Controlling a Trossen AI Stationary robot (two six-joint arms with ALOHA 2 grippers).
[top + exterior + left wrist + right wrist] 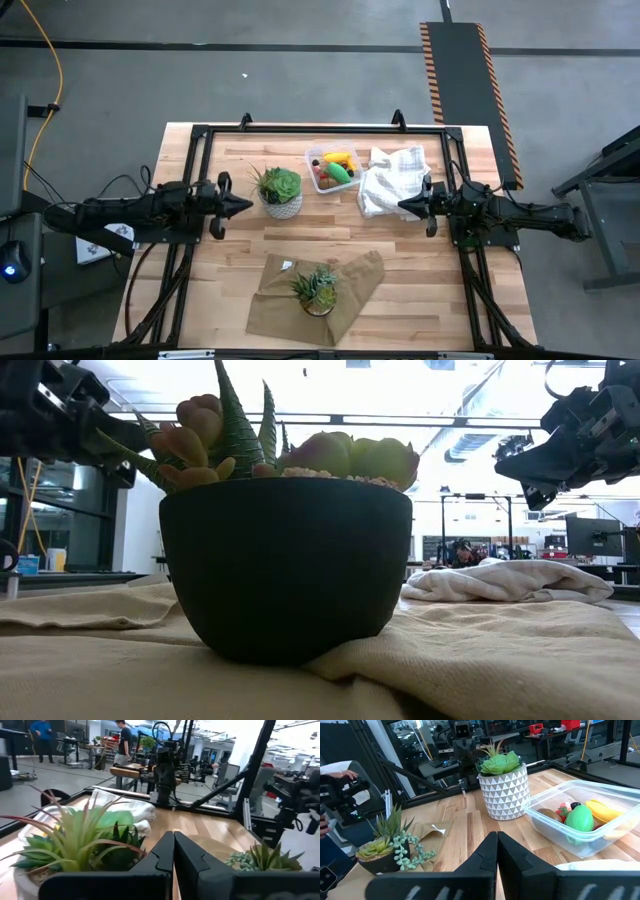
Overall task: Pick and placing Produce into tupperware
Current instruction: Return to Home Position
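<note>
Both hands (246, 205) (403, 206) closed — produce (580, 817) sits in tupperware (546, 822).

Bright overhead light, soft shadows, pot (285, 570) backlit (low view)

Four cameras, one tabletop (420, 285)
High view straight down over everything; low view at surface level, hard against the dark pot (285, 570), facing the room; each wrist view looks level past its own tool, left tool (173, 836), right tool (496, 836), toward the opposite arm; both catch the white pot (504, 790).
</note>
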